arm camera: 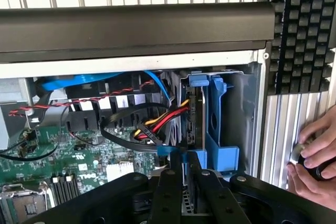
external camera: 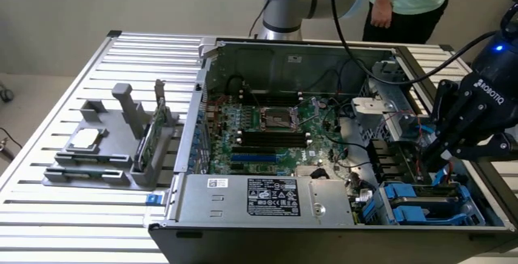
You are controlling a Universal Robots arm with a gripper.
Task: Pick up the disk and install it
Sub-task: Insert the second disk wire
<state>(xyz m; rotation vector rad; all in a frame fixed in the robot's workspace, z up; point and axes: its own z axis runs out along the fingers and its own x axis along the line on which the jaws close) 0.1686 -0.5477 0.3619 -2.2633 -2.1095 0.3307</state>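
The disk [arm camera: 196, 121] stands on edge inside the blue drive cage [arm camera: 223, 129] at the corner of the open computer case. Its blue rail tab [arm camera: 198, 81] shows at the far end. My gripper [arm camera: 185, 176] is right at the disk's near end. The two black fingers [arm camera: 169, 187] are drawn almost together, with only a thin slit between them. I cannot tell if they touch the disk. In the exterior view my gripper [external camera: 433, 161] reaches down into the drive bay [external camera: 421, 206] on the exterior view's right.
Red, yellow and black cables [arm camera: 157, 121] run beside the cage over the motherboard [external camera: 275, 130]. A person's hand [arm camera: 315, 156] rests on the slatted table next to the case, near a keyboard [arm camera: 304, 24]. A grey stand [external camera: 105, 148] with a chip and a green card is on the exterior view's left.
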